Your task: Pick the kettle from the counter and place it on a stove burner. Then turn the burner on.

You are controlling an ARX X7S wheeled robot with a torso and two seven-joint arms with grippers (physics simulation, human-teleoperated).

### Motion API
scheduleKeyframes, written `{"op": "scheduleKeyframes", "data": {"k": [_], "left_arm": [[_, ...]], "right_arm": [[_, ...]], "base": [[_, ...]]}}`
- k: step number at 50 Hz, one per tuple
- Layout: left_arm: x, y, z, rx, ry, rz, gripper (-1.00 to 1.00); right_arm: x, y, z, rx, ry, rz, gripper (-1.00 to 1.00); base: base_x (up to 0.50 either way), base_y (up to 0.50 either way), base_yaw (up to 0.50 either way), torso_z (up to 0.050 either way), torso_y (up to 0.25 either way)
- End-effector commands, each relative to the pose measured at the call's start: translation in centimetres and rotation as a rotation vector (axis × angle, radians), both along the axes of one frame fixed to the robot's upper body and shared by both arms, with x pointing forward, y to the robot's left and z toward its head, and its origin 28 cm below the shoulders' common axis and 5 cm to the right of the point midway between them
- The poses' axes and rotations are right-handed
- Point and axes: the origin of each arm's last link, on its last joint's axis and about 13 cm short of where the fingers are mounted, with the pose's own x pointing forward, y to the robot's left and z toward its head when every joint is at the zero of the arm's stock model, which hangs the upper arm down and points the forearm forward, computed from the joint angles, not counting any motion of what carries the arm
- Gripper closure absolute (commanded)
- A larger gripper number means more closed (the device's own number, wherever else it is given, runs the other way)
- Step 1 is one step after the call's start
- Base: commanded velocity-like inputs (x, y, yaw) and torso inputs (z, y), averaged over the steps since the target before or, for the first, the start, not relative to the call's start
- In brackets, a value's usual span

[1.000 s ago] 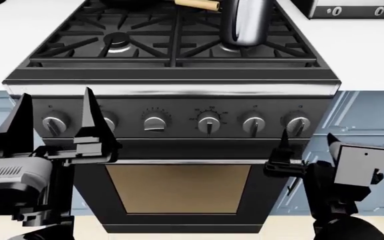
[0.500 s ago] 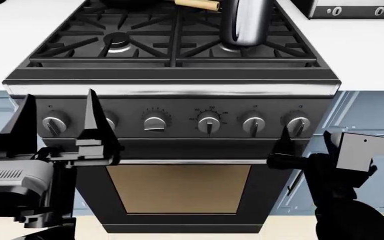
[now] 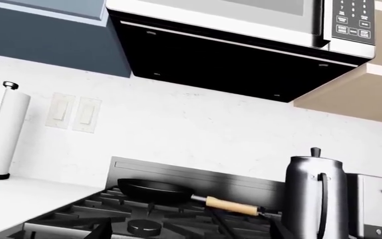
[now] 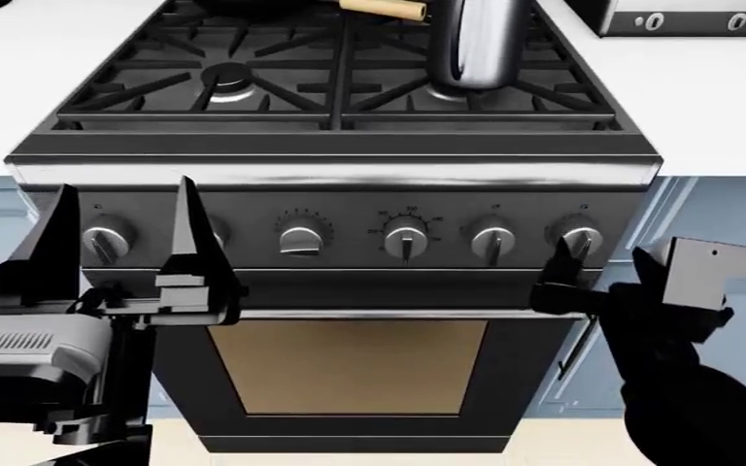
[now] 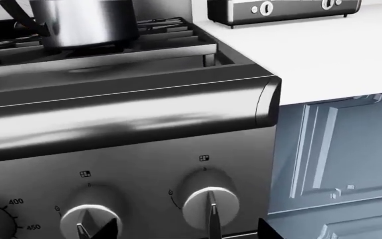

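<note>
The shiny steel kettle (image 4: pixel 477 44) stands upright on the front-right stove burner, whose cap is hidden under it; only the grate (image 4: pixel 548 97) shows. The kettle also shows in the left wrist view (image 3: pixel 316 196) and the right wrist view (image 5: pixel 85 22). My right gripper (image 4: pixel 600 277) is open, just in front of and slightly below the rightmost knob (image 4: pixel 578 241). In the right wrist view the knob (image 5: pixel 210 201) sits between my right gripper's (image 5: pixel 187 231) spread tips. My left gripper (image 4: pixel 120 243) is open and empty before the left knobs.
The white counter (image 4: pixel 710 97) flanks the range, with a chrome toaster (image 4: pixel 684 17) at the back right. A black pan (image 3: pixel 154 189) with a wooden handle sits on a rear burner. Five more knobs line the front panel. A paper towel roll (image 3: pixel 2 132) stands at the left.
My right gripper has risen and moved in toward the rightmost knob. My left gripper has drifted slightly right and down. The kettle has not moved.
</note>
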Motion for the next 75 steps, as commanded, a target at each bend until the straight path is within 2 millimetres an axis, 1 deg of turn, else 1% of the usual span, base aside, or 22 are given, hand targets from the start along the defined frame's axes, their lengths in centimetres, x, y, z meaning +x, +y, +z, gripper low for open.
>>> {"op": "scheduleKeyframes", "data": {"k": [1,15,22,29,49,62,75], "left_arm": [[0.0,0.0,-0.1,0.001,0.003,-0.003,-1.00],[0.1,-0.1,-0.2,0.005,0.010,-0.010,-1.00],[0.1,-0.1,-0.2,0.004,0.010,-0.010,-1.00],[0.2,-0.2,-0.3,0.005,0.011,-0.011,-1.00],[0.1,-0.4,-0.4,0.013,0.012,-0.016,-1.00],[0.2,-0.4,-0.5,0.017,0.016,-0.018,-1.00],[0.3,-0.4,-0.6,0.016,0.023,-0.018,-1.00]], "right_arm": [[1.1,-0.4,-0.1,0.006,0.026,-0.001,-1.00],[2.3,-0.7,0.5,-0.027,0.045,-0.007,-1.00],[3.1,-0.9,0.4,-0.053,0.071,-0.013,-1.00],[3.6,-1.1,0.2,-0.060,0.084,-0.018,-1.00],[4.0,-1.8,-1.4,-0.029,0.093,-0.012,-1.00],[4.6,-2.1,-1.4,-0.039,0.105,-0.009,-1.00],[6.2,-2.0,-1.4,-0.035,0.130,0.018,-1.00]], "base": [[0.00,0.00,0.00,0.000,0.000],[0.00,0.00,0.00,0.000,0.000],[0.00,0.00,0.00,0.000,0.000],[0.00,0.00,0.00,0.000,0.000],[0.00,0.00,0.00,0.000,0.000],[0.00,0.00,0.00,0.000,0.000],[0.00,0.00,0.00,0.000,0.000]]}}
